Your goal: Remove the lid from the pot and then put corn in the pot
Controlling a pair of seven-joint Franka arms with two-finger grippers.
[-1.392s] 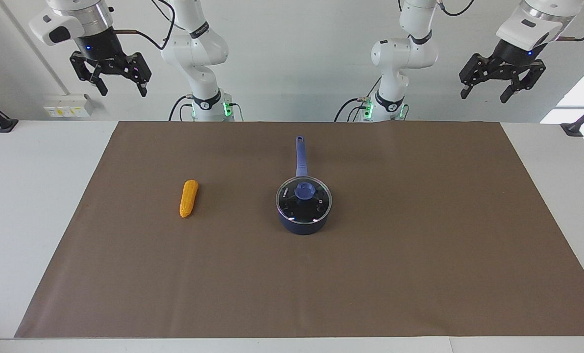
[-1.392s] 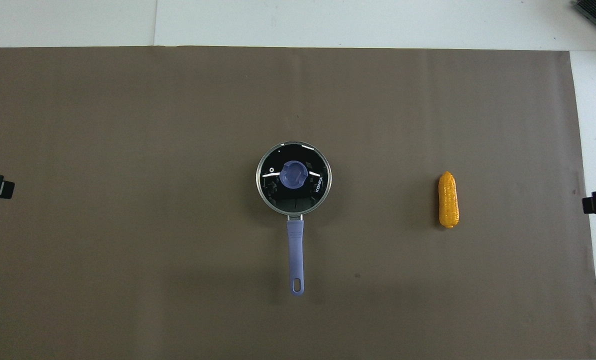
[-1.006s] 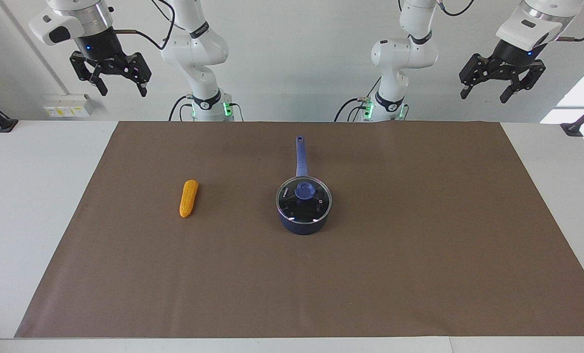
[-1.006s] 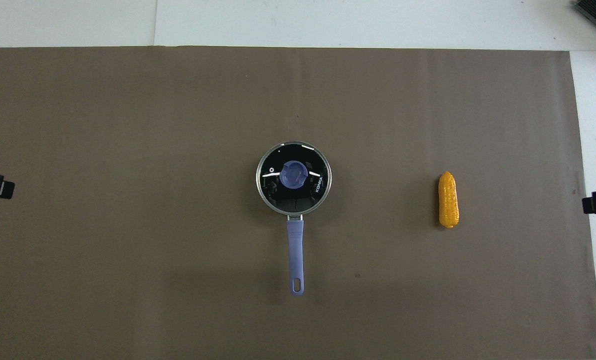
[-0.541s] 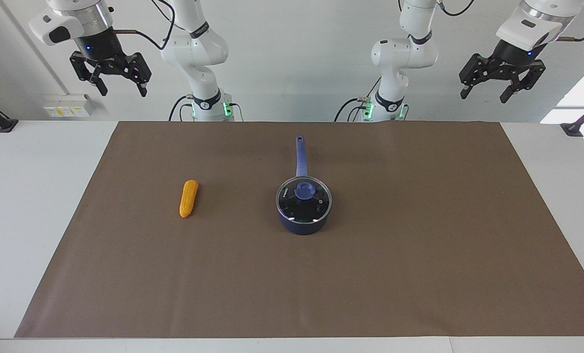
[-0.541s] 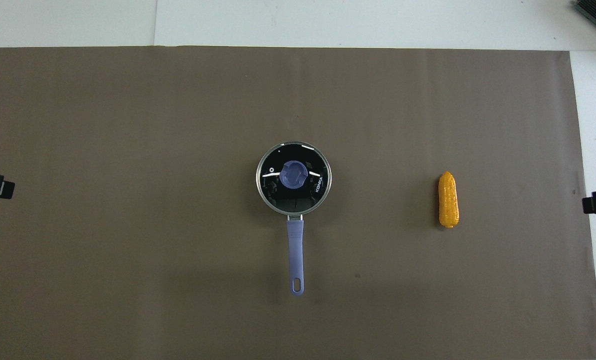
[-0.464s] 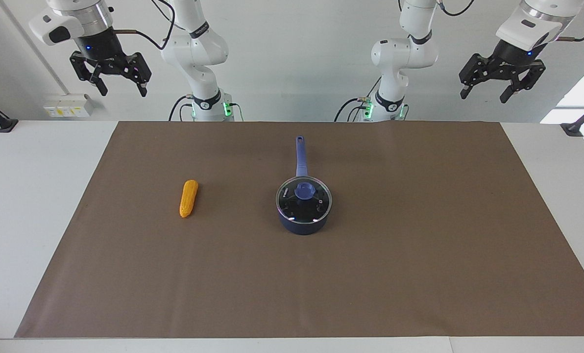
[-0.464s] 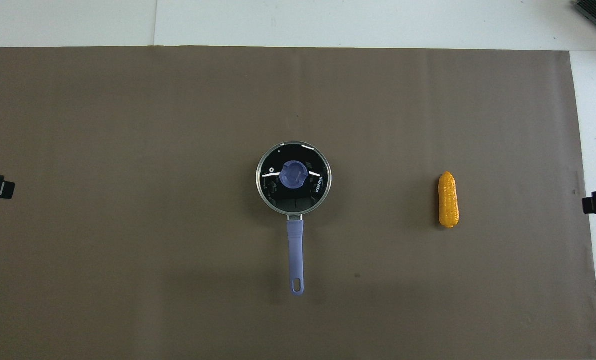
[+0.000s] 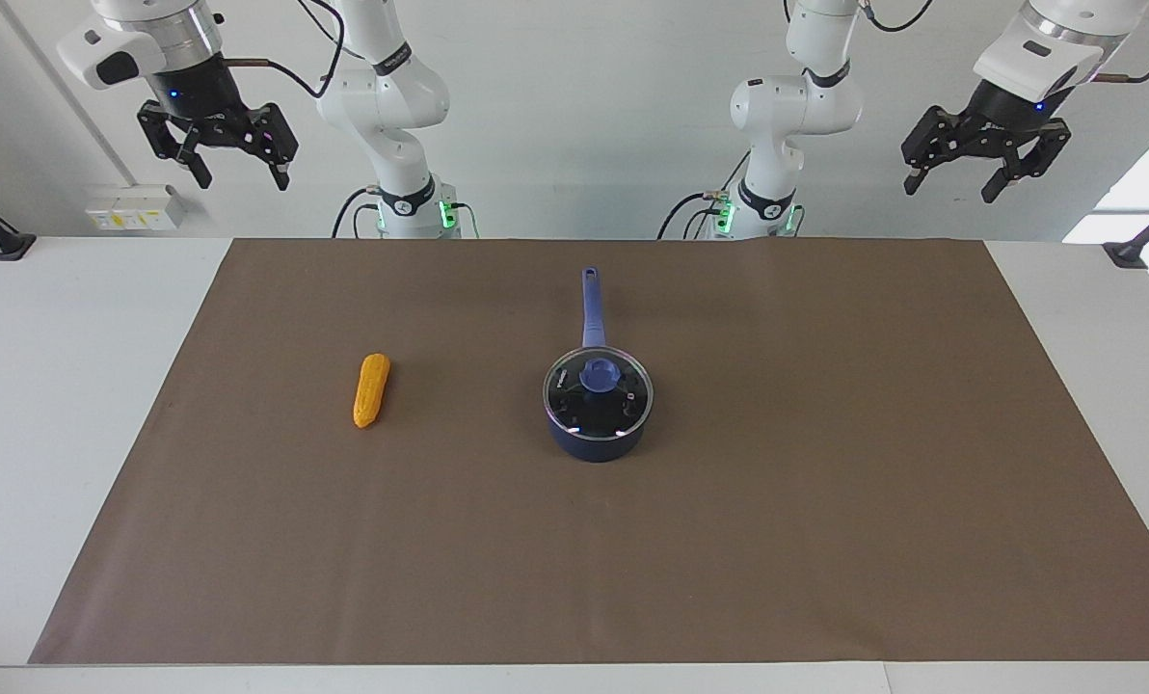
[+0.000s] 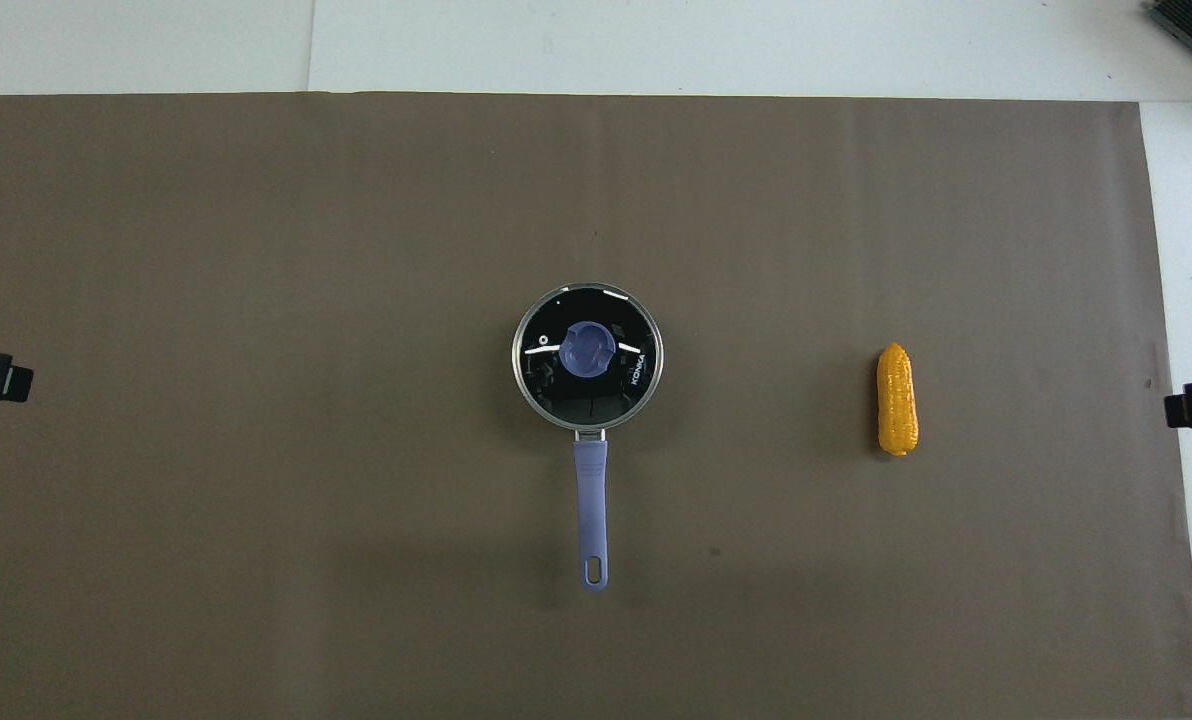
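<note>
The pot (image 9: 598,436) sits mid-counter (image 9: 73,386) with the lid (image 9: 598,390) on it, handle pointing toward the robots. The corn (image 9: 371,389) lies well apart from it, toward the right arm's end. Both arms wait raised, right gripper (image 9: 238,173) and left gripper (image 9: 950,183), fingers spread wide and empty.

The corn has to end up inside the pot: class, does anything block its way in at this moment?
Yes. The lid sits closed on the pot, covering the opening. The corn lies on the mat toward the right arm's end, with nothing between it and the pot.
</note>
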